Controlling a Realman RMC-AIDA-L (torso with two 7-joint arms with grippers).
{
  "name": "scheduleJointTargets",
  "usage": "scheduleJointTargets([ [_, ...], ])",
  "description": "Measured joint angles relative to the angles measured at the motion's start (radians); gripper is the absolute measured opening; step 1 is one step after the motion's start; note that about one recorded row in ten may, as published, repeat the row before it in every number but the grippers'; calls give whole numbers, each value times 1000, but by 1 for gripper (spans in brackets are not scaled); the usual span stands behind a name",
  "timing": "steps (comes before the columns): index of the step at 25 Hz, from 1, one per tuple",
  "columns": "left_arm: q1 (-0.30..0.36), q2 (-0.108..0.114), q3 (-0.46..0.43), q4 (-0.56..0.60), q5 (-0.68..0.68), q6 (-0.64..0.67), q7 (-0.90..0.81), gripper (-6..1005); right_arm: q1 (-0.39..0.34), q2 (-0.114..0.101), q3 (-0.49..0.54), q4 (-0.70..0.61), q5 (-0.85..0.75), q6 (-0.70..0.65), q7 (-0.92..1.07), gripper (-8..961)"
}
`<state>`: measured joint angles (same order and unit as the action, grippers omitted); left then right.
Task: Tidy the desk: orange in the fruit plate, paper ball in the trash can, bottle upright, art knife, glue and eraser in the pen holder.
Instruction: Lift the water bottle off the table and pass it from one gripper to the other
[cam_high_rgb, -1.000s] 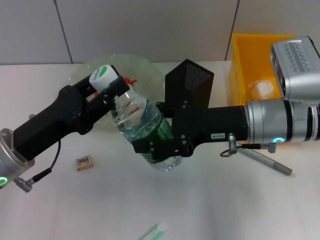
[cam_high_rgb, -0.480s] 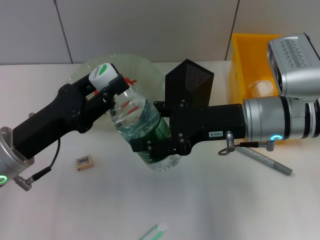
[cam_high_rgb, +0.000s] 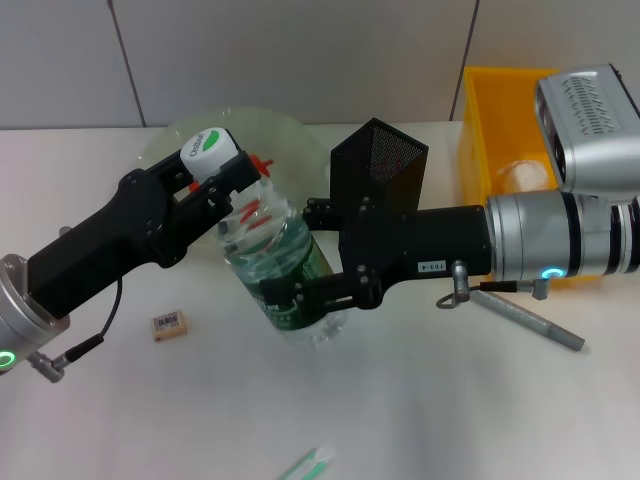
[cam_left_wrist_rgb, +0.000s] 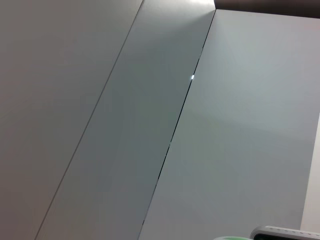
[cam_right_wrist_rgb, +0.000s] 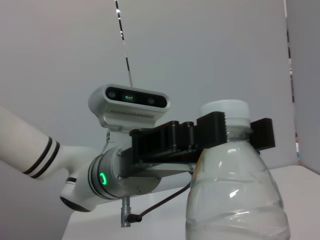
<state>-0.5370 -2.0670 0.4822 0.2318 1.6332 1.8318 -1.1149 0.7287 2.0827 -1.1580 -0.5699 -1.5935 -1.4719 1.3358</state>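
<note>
The clear bottle with a green label hangs tilted over the desk, its white cap pointing up and to the left. My left gripper is shut on its neck. My right gripper is open at its lower body. In the right wrist view the bottle fills the foreground, with the left gripper clamped just under the cap. Behind stand the pale-green fruit plate and the black mesh pen holder. The paper ball lies in the yellow trash can. The orange is almost wholly hidden behind the bottle.
An eraser lies on the desk at the left, under my left arm. The mint-green art knife lies at the front edge. A thin grey rod lies under my right forearm.
The bottle's base has swung down and to the left, free of my right gripper, so it stands a little steeper. My left gripper has stayed at the neck.
</note>
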Motion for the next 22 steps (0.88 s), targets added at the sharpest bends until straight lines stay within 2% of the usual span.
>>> scheduleJointTargets([
  [4,0,0,0,0,-5,0,-1,442,1,0,0,-3,-3,8,-4,828],
  [22,0,1,0,0,-8,-24,4,442,6,-2,0,-10,-10,32,-4,828],
])
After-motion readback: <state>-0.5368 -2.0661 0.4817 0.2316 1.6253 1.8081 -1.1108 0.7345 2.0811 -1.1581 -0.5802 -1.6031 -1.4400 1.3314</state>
